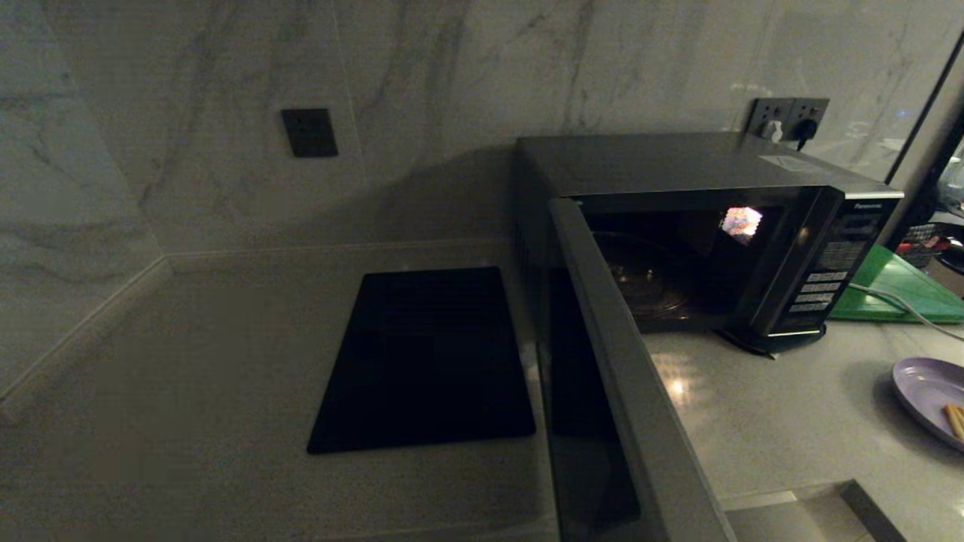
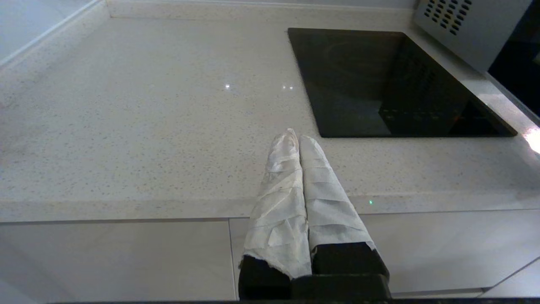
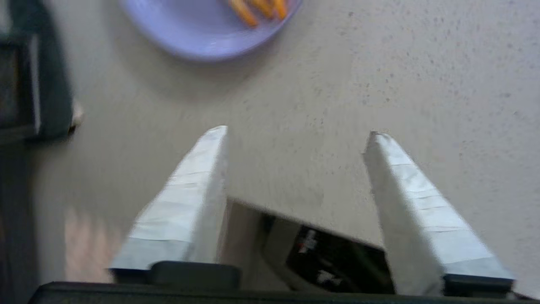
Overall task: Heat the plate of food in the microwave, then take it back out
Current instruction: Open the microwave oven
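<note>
Microwave standing at the back of the pale worktop, door swung wide toward the camera, cavity dark and bare but for the glass turntable. Plate of food not yet inside — resting on the worktop well to the right of the open door, half cut off at the edge of the head view, orange-tan sticks lying by its near rim. Right hand above bare worktop just short of the plate, fingers spread wide apart, nothing between them. Left hand parked off the worktop's front edge near the black slab, wrapped fingers pressed together and empty.

Likely next: reaching for the plate rim and carrying it into the cavity. Risks from here:

- Shallow, thin rim — easy to pinch too little of it and tip the plate, spilling the sticks.
- Fingertips pushing the plate along the smooth worktop instead of getting around the rim.
- Open door standing to the left of the cavity mouth — a low or wide carry could clip its edge.
- Green board and white cable close behind, liable to snag a wide swing.
</note>
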Available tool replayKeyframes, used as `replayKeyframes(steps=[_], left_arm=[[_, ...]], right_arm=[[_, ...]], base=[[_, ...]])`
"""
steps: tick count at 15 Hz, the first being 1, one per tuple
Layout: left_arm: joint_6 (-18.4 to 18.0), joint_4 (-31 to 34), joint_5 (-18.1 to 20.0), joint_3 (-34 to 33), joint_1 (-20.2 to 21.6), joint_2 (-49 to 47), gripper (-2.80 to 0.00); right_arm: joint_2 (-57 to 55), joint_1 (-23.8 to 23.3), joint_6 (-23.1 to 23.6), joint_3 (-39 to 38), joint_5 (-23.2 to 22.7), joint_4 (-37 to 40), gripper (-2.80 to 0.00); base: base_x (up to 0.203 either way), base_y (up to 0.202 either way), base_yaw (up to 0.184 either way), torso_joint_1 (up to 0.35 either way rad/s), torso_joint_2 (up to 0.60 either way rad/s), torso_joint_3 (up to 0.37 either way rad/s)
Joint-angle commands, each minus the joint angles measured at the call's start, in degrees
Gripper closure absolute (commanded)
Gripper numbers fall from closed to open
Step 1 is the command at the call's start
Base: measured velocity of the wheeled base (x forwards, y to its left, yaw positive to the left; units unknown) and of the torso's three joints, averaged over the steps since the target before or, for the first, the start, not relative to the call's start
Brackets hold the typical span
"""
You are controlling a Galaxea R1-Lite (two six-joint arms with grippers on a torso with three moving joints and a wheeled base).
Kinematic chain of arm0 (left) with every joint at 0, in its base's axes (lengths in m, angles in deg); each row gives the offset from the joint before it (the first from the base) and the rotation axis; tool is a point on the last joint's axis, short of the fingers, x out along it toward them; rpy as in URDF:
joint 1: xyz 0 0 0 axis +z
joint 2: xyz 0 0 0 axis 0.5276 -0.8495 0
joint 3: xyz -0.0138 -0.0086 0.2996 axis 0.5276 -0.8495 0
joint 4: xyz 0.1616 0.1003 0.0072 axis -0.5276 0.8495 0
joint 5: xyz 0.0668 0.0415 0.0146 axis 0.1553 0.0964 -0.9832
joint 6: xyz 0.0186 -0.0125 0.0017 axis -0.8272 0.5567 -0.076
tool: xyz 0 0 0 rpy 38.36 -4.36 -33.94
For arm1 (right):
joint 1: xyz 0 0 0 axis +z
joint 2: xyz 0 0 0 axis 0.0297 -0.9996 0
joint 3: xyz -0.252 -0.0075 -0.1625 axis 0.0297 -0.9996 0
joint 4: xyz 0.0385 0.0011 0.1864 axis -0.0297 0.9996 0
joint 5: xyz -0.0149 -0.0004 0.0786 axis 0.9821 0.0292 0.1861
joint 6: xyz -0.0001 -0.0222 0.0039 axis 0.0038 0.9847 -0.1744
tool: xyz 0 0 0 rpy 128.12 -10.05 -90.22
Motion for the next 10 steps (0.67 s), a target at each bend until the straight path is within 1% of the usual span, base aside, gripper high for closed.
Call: replayKeyframes(steps=[1, 4, 6, 9, 10], left_arm=[[0.0, 0.0, 0.0, 0.0, 0.0, 0.0, 0.00], [0.0, 0.0, 0.0, 0.0, 0.0, 0.0, 0.00], [0.0, 0.0, 0.0, 0.0, 0.0, 0.0, 0.00], [0.0, 0.0, 0.0, 0.0, 0.0, 0.0, 0.00], [0.0, 0.0, 0.0, 0.0, 0.0, 0.0, 0.00]], right_arm=[[-6.8, -1.2, -1.6, 0.3, 0.0, -2.1, -2.80], [-12.7, -1.6, -4.1, 1.7, 0.0, -7.5, -2.80], [-15.1, -1.7, -5.6, 4.1, -0.5, -8.1, -2.80], [-14.1, -2.4, -4.7, 4.1, -1.8, -7.9, -2.80], [-13.6, -2.6, -2.6, 3.8, -1.8, -6.8, -2.80]], base=[[0.000, 0.000, 0.000, 0.000, 0.00, 0.000], [0.000, 0.000, 0.000, 0.000, 0.00, 0.000], [0.000, 0.000, 0.000, 0.000, 0.00, 0.000], [0.000, 0.000, 0.000, 0.000, 0.00, 0.000], [0.000, 0.000, 0.000, 0.000, 0.00, 0.000]])
